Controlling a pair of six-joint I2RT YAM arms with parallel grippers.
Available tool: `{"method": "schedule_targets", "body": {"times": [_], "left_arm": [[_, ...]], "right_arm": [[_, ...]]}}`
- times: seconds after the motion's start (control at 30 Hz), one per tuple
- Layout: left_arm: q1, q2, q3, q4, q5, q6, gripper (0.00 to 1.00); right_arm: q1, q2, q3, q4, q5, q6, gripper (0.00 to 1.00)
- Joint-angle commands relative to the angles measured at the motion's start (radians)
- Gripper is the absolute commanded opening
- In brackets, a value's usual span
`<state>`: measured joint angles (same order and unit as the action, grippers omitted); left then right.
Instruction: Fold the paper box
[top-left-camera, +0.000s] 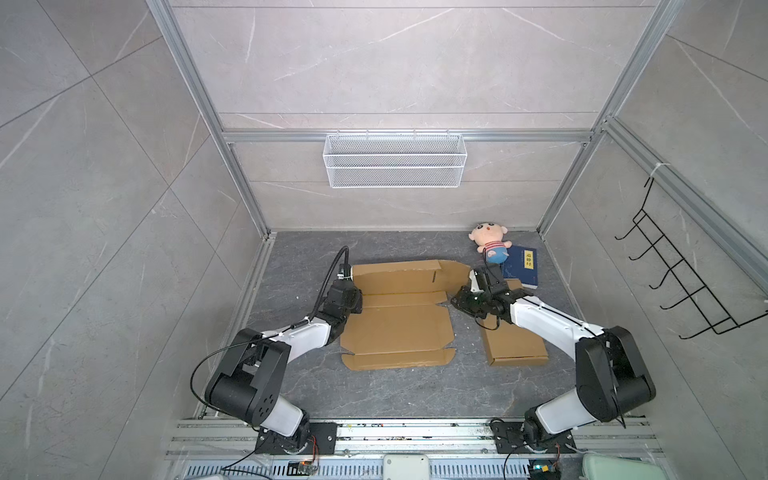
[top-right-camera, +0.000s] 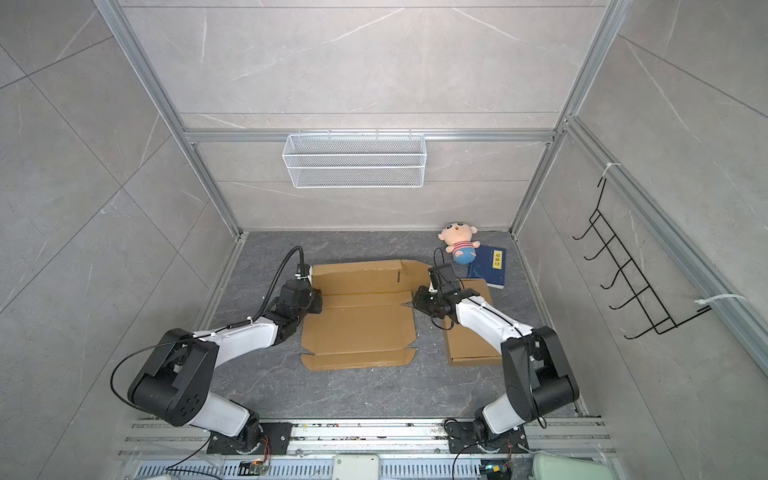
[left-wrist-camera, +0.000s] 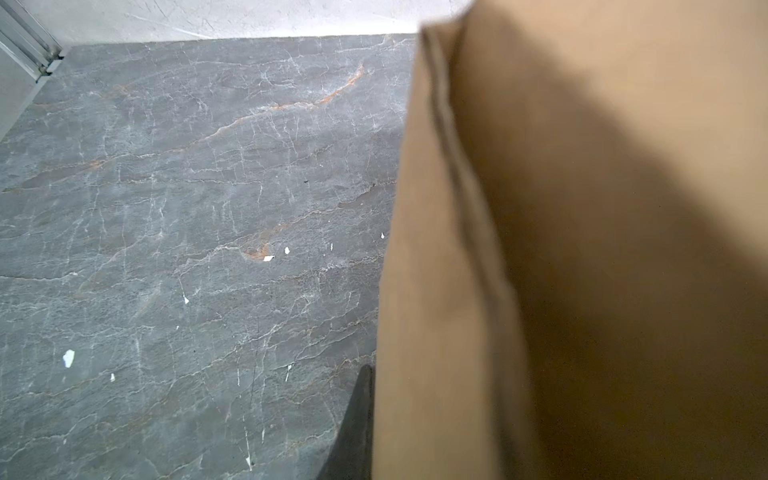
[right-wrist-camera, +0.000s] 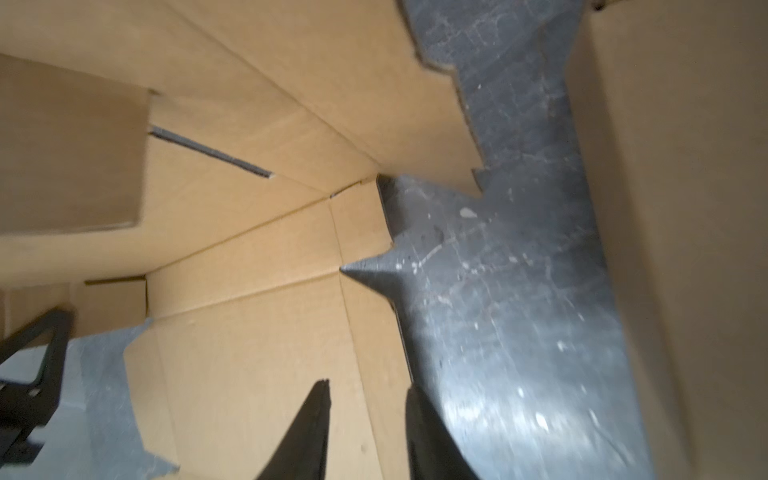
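Brown paper box (top-left-camera: 395, 328) on grey table (top-left-camera: 374, 395)

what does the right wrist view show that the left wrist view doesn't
Only the right wrist view: the right gripper open over the edge of the flat paper box, a slot cut in it, and a second folded cardboard piece. Only the left wrist view: a raised flap close up, the wall and a frame corner. Both: brown cardboard on the dark marble tabletop.

Brn box (top-left-camera: 397, 328), dk-grey veined table (top-left-camera: 374, 390)
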<state>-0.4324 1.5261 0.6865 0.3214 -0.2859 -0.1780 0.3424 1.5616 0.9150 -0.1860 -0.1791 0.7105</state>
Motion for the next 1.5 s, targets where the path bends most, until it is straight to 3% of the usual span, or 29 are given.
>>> {"method": "schedule_targets", "body": {"times": [0.0, 0.27, 0.53, 1.17, 1.47], "left_arm": [[-0.003, 0.022, 0.013, -0.069, -0.023, 0.049, 0.0], [-0.003, 0.034, 0.015, -0.067, -0.016, 0.047, 0.0], [-0.003, 0.039, 0.016, -0.068, -0.013, 0.048, 0.0], [-0.002, 0.04, 0.017, -0.07, -0.008, 0.049, 0.0], [-0.003, 0.038, 0.015, -0.068, -0.009, 0.046, 0.0]], "right_arm": [[0.019, 0.053, -0.019, 0.196, 0.081, 0.069, 0.32], [0.034, 0.17, -0.041, 0.33, 0.144, 0.127, 0.35], [0.056, 0.257, -0.021, 0.353, 0.173, 0.137, 0.36], [0.112, 0.2, 0.032, 0.365, 0.115, -0.013, 0.31], [0.128, 0.229, 0.031, 0.394, 0.08, -0.009, 0.32]]}}
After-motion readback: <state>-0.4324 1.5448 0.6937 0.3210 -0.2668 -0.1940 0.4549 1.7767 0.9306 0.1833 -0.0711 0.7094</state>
